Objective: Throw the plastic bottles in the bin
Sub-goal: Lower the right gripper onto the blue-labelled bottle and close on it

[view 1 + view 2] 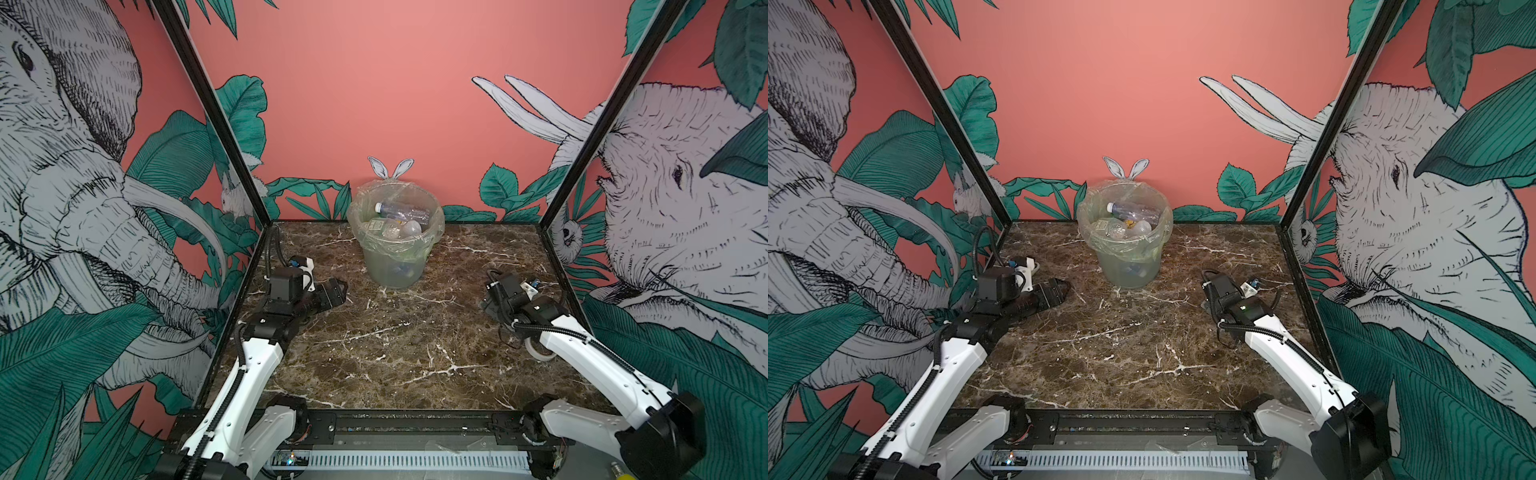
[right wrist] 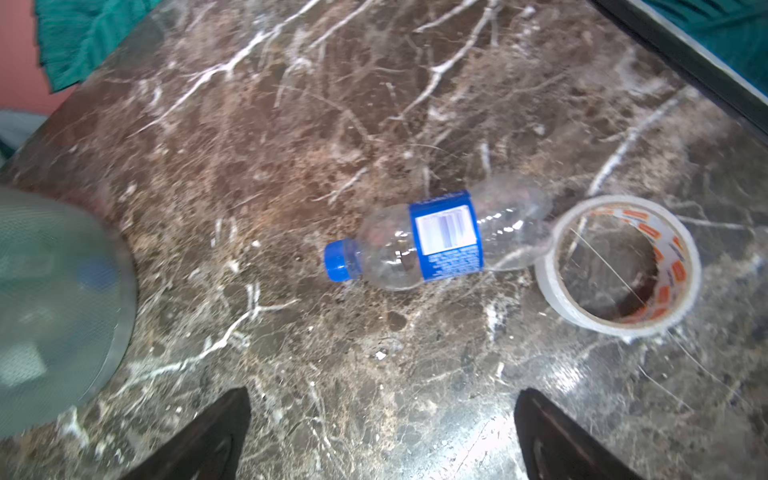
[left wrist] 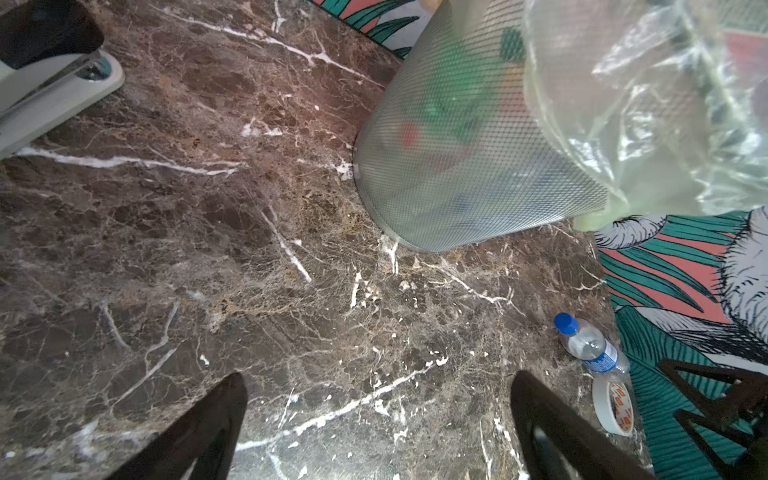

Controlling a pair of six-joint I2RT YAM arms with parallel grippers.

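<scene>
Most bottles [image 1: 401, 212] lie piled in the bin [image 1: 395, 266], which stands at the middle of the tabletop's [image 1: 395, 353] back edge, its clear bag folded over the rim. One with a white cap lies across the top of the pile.

One bottle [image 2: 440, 239] is not yet in. It is clear, with a blue cap and blue label, and lies on its side near the right edge of the tabletop. Its base rests against a tape roll [image 2: 598, 326]. In both top views my right arm hides it.

My right pincer [image 2: 382, 436] hangs over that bottle, spread wide and pinching nothing. My left pincer [image 3: 378, 436] sits low by the left edge, also spread wide and empty, with the bin's wall near it.

A stapler [image 3: 54, 95] lies on the tabletop in the left wrist view. I cannot place it from the top views.
</scene>
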